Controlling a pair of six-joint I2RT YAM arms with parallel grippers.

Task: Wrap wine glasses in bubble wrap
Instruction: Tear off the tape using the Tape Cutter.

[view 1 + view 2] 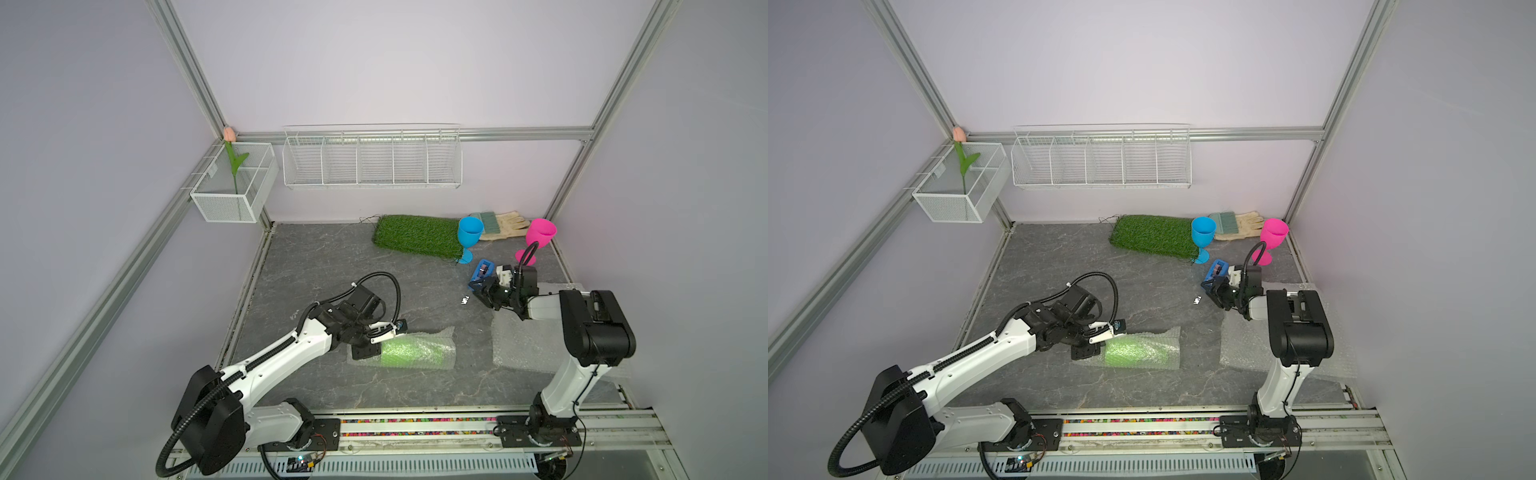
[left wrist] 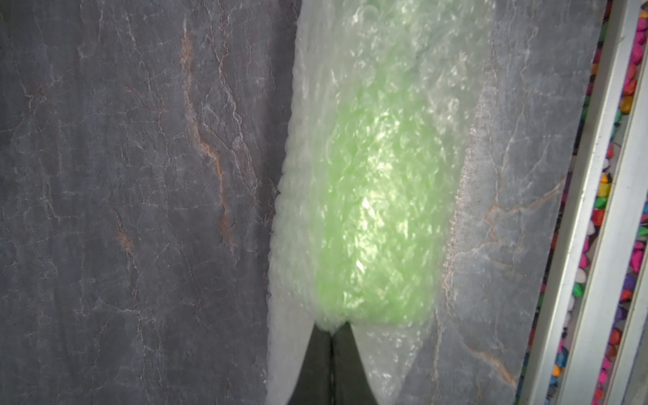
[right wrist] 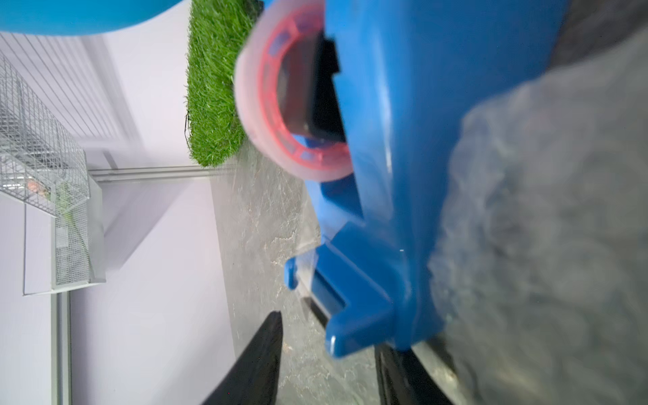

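Closest to the lens, in the left wrist view, the left gripper is seen closed tight, its jaws meeting on the gathered end of the bubble wrap that is rolled around the lime green goblet. In a top view this bundle is found lying on its side at 6 o'clock on the table.

The bundle is judged light and stiff at its core, with a soft, springy, slippery skin that is likely to unroll if released. It is best held at the overlapping edge or the loose end. The blue goblet at 1 o'clock and the pink goblet at 2 o'clock stand upright and unwrapped. They are expected to tip easily, so the bowl is the safer hold. A spare sheet is spread flat at 4 o'clock.

The right gripper is held partly open about the cutter end of the tape dispenser, and one finger is seen clear of it.

Which end of the green goblet faces the pinch cannot be told, and the seam is not visible. The spare sheet is partly covered by the right arm.
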